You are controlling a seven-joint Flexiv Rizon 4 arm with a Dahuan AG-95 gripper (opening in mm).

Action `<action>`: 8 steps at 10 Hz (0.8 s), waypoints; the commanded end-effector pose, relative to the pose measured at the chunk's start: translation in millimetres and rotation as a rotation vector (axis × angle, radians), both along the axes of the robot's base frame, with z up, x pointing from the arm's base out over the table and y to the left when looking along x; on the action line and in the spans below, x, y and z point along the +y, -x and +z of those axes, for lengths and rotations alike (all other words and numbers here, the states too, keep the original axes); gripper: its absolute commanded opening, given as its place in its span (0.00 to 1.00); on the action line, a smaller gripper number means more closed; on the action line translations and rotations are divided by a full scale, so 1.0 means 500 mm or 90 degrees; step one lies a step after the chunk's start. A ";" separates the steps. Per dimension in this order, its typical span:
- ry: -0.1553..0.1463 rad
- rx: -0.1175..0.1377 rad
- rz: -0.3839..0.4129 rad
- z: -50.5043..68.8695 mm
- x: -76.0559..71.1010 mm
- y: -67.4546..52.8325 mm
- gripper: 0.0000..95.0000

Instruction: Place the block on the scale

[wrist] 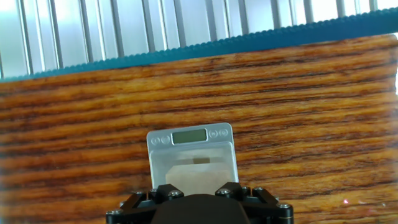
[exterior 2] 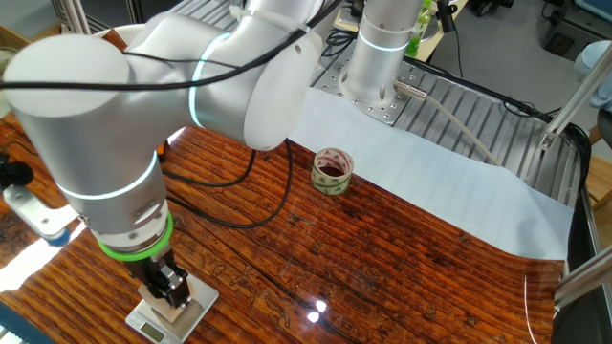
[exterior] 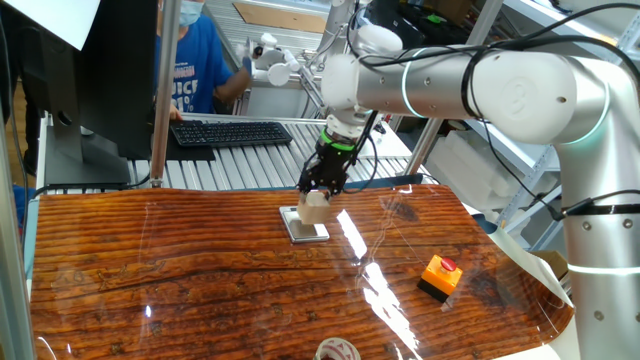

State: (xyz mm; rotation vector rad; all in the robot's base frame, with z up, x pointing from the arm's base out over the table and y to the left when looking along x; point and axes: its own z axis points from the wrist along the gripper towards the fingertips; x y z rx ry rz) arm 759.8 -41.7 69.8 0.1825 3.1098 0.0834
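My gripper (exterior: 317, 200) reaches down over the far middle of the wooden table and is shut on the block (exterior: 316, 208), a small light-tan wooden cube. The block hangs right over the scale (exterior: 308, 233), a flat silver-grey plate; I cannot tell whether it touches the plate. From the other fixed view the block (exterior 2: 175, 308) sits between the dark fingers above the scale (exterior 2: 150, 327). In the hand view the scale (wrist: 189, 137) shows its display at the far edge, and the tan block (wrist: 196, 178) covers the near part of the plate just beyond the black jaws.
An orange box with a red button (exterior: 440, 275) lies at the front right. A roll of tape (exterior 2: 333, 172) stands near the arm's base. Behind the table are a keyboard (exterior: 230, 132), a metal post (exterior: 158, 90) and a person in blue (exterior: 195, 60).
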 end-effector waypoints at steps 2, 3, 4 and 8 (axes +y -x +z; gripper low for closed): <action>-0.001 0.001 -0.008 0.000 0.013 -0.002 0.00; 0.001 0.000 -0.011 0.003 0.017 -0.004 0.00; 0.002 -0.002 -0.011 0.003 0.017 -0.004 0.00; 0.005 -0.003 -0.010 0.002 0.016 -0.006 0.00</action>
